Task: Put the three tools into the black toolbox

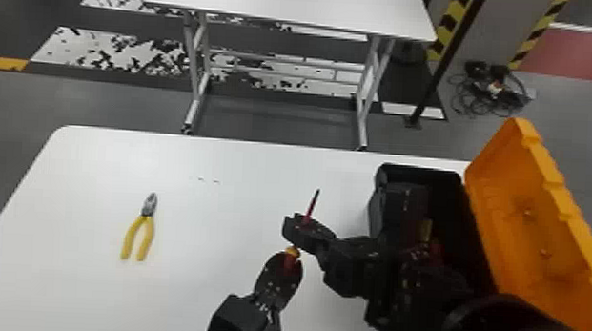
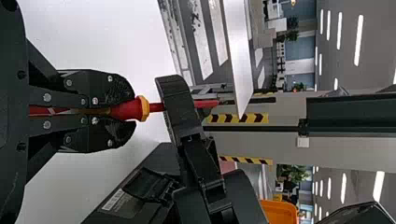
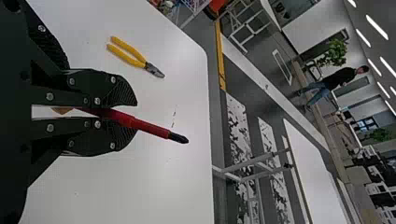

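In the head view, the left gripper (image 1: pixel 290 263) is shut on the red-and-yellow handle of a screwdriver (image 1: pixel 313 205) above the table's middle. The right gripper (image 1: pixel 302 228) crosses its shaft farther up, closed around it, with the dark tip sticking out beyond. The left wrist view has the left gripper (image 2: pixel 134 111) clamping the handle (image 2: pixel 128 110). Between the fingers of the right gripper (image 3: pixel 135 113) runs the red shaft (image 3: pixel 149 128). Yellow-handled pliers (image 1: pixel 145 225) lie at the table's left. The black toolbox (image 1: pixel 377 207) stands open at the right, partly hidden by the right arm.
The orange lid (image 1: pixel 536 211) leans open on the toolbox's right side. Inside the box, a small yellow piece (image 1: pixel 426 229) shows beside the right arm. The white table (image 1: pixel 223 169) carries everything; a second table (image 1: pixel 287 4) stands beyond a floor gap.
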Motion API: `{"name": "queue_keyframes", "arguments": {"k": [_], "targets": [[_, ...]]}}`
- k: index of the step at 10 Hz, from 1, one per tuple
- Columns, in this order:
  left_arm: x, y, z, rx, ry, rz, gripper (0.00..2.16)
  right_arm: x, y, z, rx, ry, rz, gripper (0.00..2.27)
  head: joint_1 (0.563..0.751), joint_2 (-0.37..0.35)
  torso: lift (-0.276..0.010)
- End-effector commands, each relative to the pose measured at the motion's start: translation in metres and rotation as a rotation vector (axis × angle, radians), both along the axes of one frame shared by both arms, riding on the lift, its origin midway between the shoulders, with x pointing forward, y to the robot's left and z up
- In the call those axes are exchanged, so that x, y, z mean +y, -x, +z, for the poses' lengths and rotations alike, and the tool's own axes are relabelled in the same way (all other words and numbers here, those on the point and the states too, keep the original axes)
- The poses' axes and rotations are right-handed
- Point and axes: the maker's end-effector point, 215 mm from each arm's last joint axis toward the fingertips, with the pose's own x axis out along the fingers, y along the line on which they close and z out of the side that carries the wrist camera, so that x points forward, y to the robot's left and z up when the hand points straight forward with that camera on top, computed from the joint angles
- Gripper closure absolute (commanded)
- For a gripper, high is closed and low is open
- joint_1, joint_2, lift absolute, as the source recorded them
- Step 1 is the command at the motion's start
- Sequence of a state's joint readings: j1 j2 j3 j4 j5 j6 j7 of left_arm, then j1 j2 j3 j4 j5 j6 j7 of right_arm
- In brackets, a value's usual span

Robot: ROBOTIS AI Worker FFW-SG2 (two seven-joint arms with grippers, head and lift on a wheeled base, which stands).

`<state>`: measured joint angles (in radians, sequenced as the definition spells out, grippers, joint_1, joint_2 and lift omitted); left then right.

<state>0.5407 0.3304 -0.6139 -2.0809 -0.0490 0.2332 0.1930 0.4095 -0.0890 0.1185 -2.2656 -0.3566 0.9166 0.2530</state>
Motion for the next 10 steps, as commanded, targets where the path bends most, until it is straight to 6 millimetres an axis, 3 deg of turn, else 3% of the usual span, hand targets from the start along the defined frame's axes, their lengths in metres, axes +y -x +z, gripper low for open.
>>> {"name": "queue_keyframes", "arguments": {"k": [1,3,4,5,6,8,9,10], "targets": [[0.001,-0.002,-0.001,0.000,-0.003,0.002,1.72,0.000,-0.001,0.001,-0.004,0.000,0.000,2.25,0.695,-0.100,-0.051],[0.003,-0.004,-0.004,0.001,-0.008,0.010,1.70,-0.002,-0.001,0.003,-0.009,0.000,-0.005,2.24,0.695,-0.098,-0.051],[0.005,-0.004,-0.009,0.006,-0.018,0.014,1.33,-0.003,0.000,0.002,-0.007,0.002,-0.009,2.24,0.695,-0.096,-0.051],[0.006,-0.003,-0.014,0.014,-0.023,0.014,0.32,-0.011,-0.001,0.007,-0.021,0.018,-0.026,2.25,0.695,-0.095,-0.051],[0.009,-0.004,-0.017,0.020,-0.027,0.017,0.02,-0.022,-0.003,0.022,-0.051,0.028,-0.046,2.24,0.695,-0.097,-0.051],[0.016,-0.008,-0.019,0.026,-0.027,0.032,0.02,-0.052,-0.009,0.040,-0.086,0.048,-0.103,2.25,0.695,-0.126,-0.051],[0.027,-0.010,-0.022,0.027,-0.040,0.051,0.02,-0.068,-0.014,0.050,-0.114,0.062,-0.134,2.24,0.695,-0.145,-0.051],[0.050,-0.014,-0.029,0.045,-0.047,0.094,0.02,-0.088,-0.018,0.056,-0.133,0.080,-0.177,2.24,0.695,-0.153,-0.051]]}}
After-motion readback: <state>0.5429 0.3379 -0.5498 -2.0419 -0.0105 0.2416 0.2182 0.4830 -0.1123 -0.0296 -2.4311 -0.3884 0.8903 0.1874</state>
